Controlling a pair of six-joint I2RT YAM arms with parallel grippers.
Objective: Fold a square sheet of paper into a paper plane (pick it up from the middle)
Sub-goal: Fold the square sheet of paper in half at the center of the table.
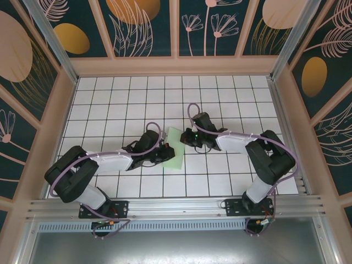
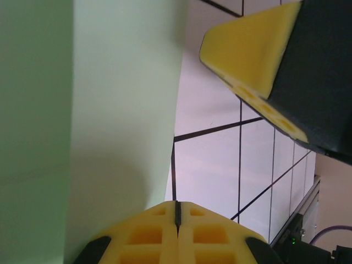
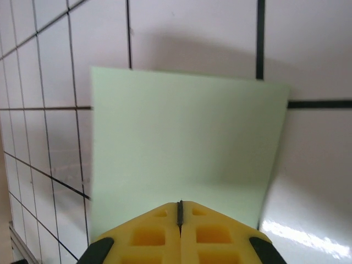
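The square sheet of paper [image 1: 175, 149] is pale mint green and lies on the white grid tiles between my two grippers. My left gripper [image 1: 164, 152] is at its left edge and my right gripper [image 1: 186, 137] at its upper right edge. In the left wrist view the left gripper [image 2: 177, 204] is shut, and the sheet [image 2: 110, 110] ends just left of its tip, with no paper visible in the seam. A yellow finger [image 2: 247, 52] of the right gripper hangs close by. In the right wrist view the right gripper [image 3: 180, 204] is shut over the sheet [image 3: 187, 132], which runs on under both fingers.
The tiled table [image 1: 121, 99] is boxed in by low tan walls, with a metal rail [image 1: 176, 206] along the near edge by the arm bases. Open tiles lie behind and to both sides of the sheet.
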